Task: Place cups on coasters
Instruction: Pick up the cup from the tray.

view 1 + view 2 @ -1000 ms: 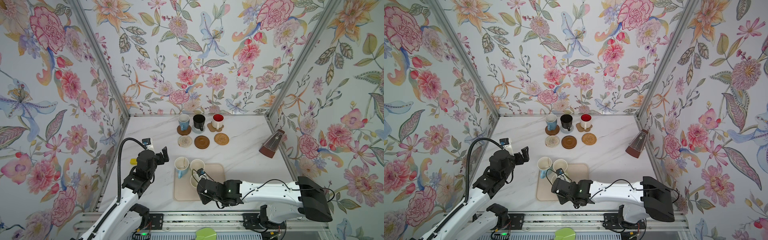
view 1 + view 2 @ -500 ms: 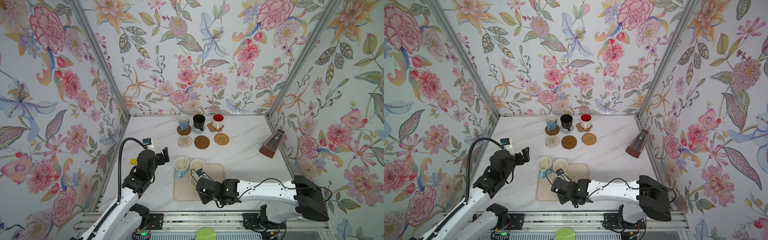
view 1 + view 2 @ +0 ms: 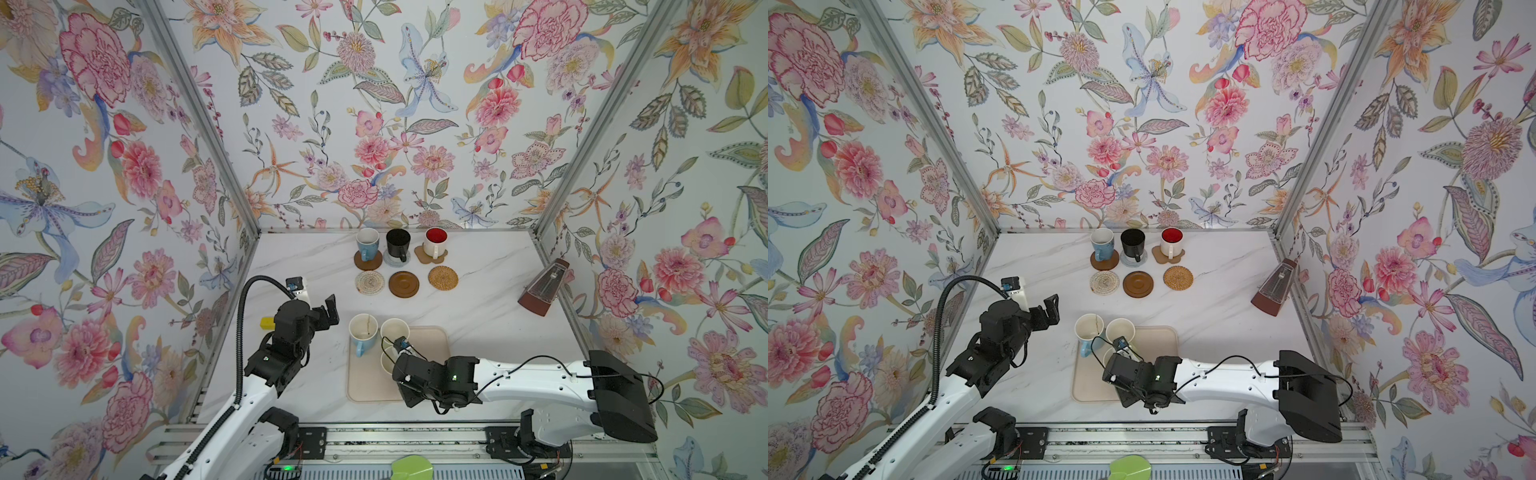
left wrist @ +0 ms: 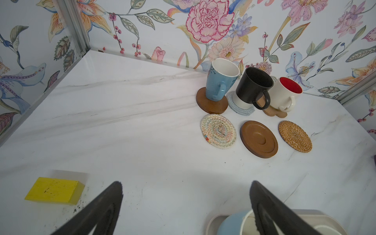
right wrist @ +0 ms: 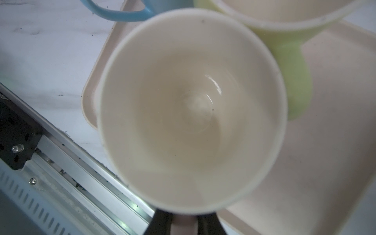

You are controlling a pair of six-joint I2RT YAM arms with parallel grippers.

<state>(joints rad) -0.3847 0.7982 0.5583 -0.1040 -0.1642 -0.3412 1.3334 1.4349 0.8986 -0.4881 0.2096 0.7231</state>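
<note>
At the back, a light blue cup (image 3: 368, 244) stands on a dark brown coaster (image 3: 368, 261). A black cup (image 3: 398, 244) stands on a grey one, and a white cup with red inside (image 3: 435, 242) on a tan flower-shaped one. In front lie bare coasters: cream woven (image 3: 369, 282), dark brown (image 3: 403, 284), golden rattan (image 3: 443, 277). On the beige tray (image 3: 432, 345) stand another light blue cup (image 3: 363, 332), a pale green cup (image 3: 395, 330) and a pale pink cup (image 5: 191, 109). My right gripper (image 5: 184, 220) is shut on the pink cup's handle. My left gripper (image 4: 186, 189) hangs open left of the tray.
A yellow block (image 4: 55, 190) lies on the marble table near the left wall. A brown metronome (image 3: 544, 286) leans at the right wall. The metal rail (image 5: 67, 168) runs along the table's front edge, close to the tray.
My right gripper's fingers have closed on the pink cup's handle, and the right arm has edged slightly left. The left arm has not moved.
</note>
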